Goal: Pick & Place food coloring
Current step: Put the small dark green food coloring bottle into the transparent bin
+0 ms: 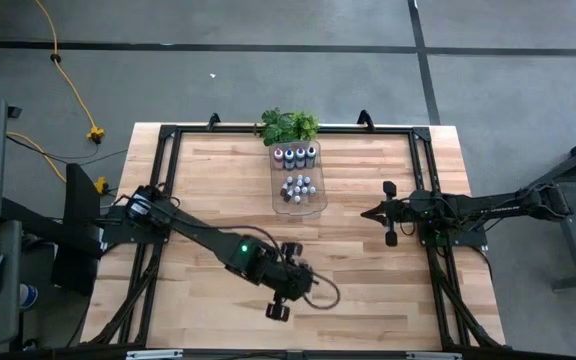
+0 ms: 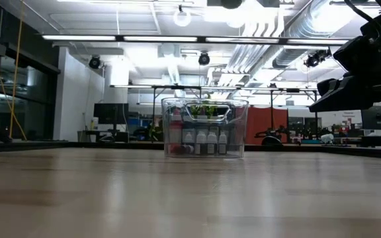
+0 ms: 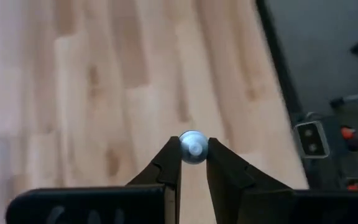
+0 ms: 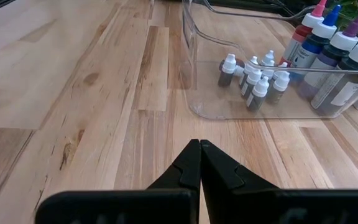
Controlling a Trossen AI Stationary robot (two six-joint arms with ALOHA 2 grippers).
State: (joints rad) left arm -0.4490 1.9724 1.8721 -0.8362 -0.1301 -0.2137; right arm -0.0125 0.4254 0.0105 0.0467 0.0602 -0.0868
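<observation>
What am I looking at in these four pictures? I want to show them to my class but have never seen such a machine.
It is a robot with two dark arms at a wooden table. One picture looks down from above, one looks level across the tabletop, and two come from cameras on the wrists. A clear tray holds small food coloring bottles; a green plant stands behind it. The left gripper, over the table's near part, has its jaws shut on one small bottle. The right gripper waits beside the tray, jaws shut, empty.

No legible text, labels, brands or numbers on the food coloring bottles [image 4: 258, 76], clear tray [image 4: 194, 74], wooden counter [image 4: 104, 93] or background room; bottle fronts too small to read.
</observation>
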